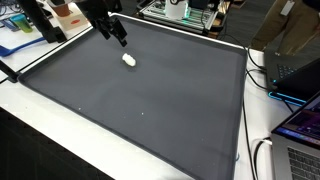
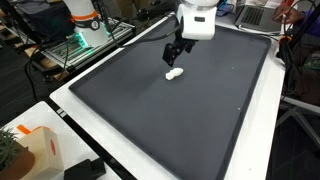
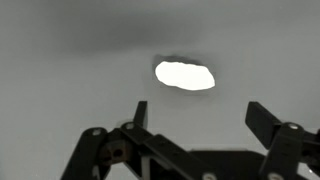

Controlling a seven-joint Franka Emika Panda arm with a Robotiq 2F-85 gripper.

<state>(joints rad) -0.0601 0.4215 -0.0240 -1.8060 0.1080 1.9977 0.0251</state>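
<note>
In an exterior view, the gripper (image 1: 121,41) hangs with jaws spread above the dark mat (image 1: 150,110), near the mat's far edge. The white lump (image 1: 129,59) lies on the mat just beside it.

In an exterior view, the white lump (image 2: 174,74) sits on the mat under the gripper (image 2: 176,58).

In the wrist view, it lies on the mat just beyond the parted fingers (image 3: 258,115).

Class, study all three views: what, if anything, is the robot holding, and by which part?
Nothing is held: the jaws stand open, apart from the small white oval lump on the dark grey mat.
</note>
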